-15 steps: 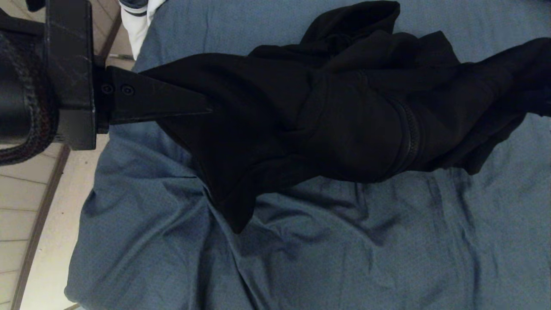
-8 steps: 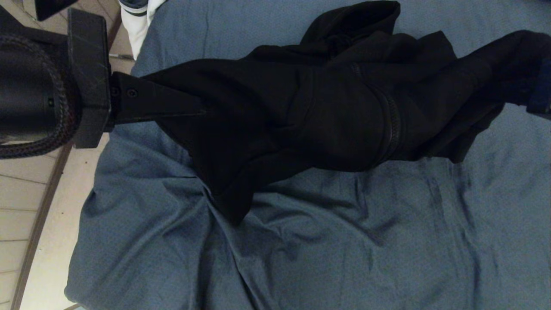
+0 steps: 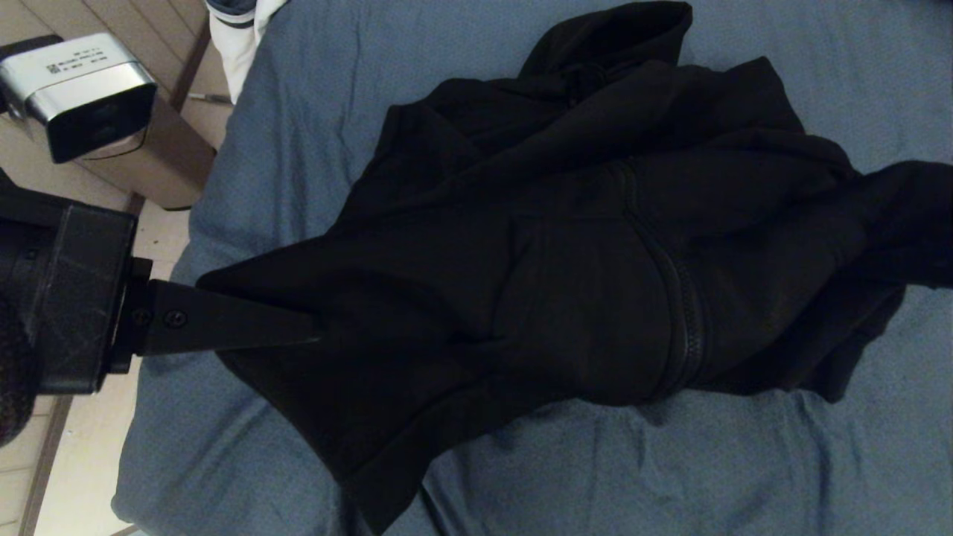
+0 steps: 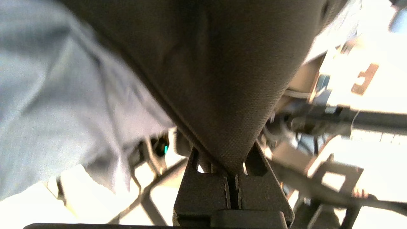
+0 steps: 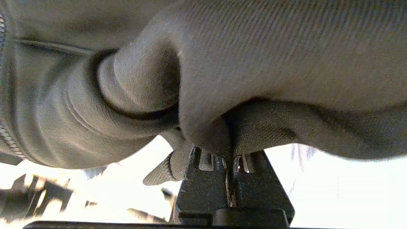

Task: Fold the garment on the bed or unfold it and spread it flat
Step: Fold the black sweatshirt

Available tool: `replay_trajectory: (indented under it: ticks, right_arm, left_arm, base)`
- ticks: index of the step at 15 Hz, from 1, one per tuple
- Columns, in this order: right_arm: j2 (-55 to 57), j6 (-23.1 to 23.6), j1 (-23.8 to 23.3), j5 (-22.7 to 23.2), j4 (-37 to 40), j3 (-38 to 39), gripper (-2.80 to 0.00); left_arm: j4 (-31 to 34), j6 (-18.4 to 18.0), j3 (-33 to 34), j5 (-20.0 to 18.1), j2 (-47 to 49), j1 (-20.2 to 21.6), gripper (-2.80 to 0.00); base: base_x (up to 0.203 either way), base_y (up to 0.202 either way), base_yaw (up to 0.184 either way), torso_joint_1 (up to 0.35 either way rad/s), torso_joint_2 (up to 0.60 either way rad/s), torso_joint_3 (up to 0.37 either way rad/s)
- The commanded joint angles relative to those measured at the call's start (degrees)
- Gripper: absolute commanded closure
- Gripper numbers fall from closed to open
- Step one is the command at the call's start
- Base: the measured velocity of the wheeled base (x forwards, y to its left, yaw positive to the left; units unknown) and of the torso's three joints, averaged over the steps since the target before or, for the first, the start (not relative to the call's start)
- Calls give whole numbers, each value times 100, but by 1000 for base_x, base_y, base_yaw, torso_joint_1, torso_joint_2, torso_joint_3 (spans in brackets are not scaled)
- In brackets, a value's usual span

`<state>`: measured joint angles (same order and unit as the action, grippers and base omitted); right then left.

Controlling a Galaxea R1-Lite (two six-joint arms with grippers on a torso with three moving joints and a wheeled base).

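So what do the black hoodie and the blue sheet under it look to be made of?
The garment looks like a soft, matte knitted fabric, perhaps cotton fleece: the wrist views show a fine weave and ribbed texture, and it bunches thickly where the left gripper and right gripper pinch it. Its zipper could be plastic or metal. The bed sheet looks like thin, matte woven cloth, creasing finely.
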<state>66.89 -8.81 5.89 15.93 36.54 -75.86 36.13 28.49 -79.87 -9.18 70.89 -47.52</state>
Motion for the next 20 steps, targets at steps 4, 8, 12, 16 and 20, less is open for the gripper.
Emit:
replay_trajectory:
  ticks: [4,8,12,16,20]
  right_arm:
    - [427,32,11,-13,1343,-495,0]
    - [511,222,79,-21,1815,-470,0]
    - [881,222,81,-18,1150,-878,0]
    - [1839,162,61,-18,856,-1864,0]
    - [2975,56,25,-92,87,-2595,0]
  left_arm:
    - [410,16,-30,-102,70,-7,0]
    - [773,25,67,-557,77,-38,0]
    - [578,35,-515,-536,154,-2,0]
    - [193,37,-1206,-563,928,632,0]
    - [-846,34,-1311,-1043,1994,1647,0]
  base:
    - [0,0,0,0,0,0]
    - [0,0,0,0,0,0]
    - [0,0,0,0,0,0]
    - [0,0,0,0,0,0]
    - [0,0,0,0,0,0]
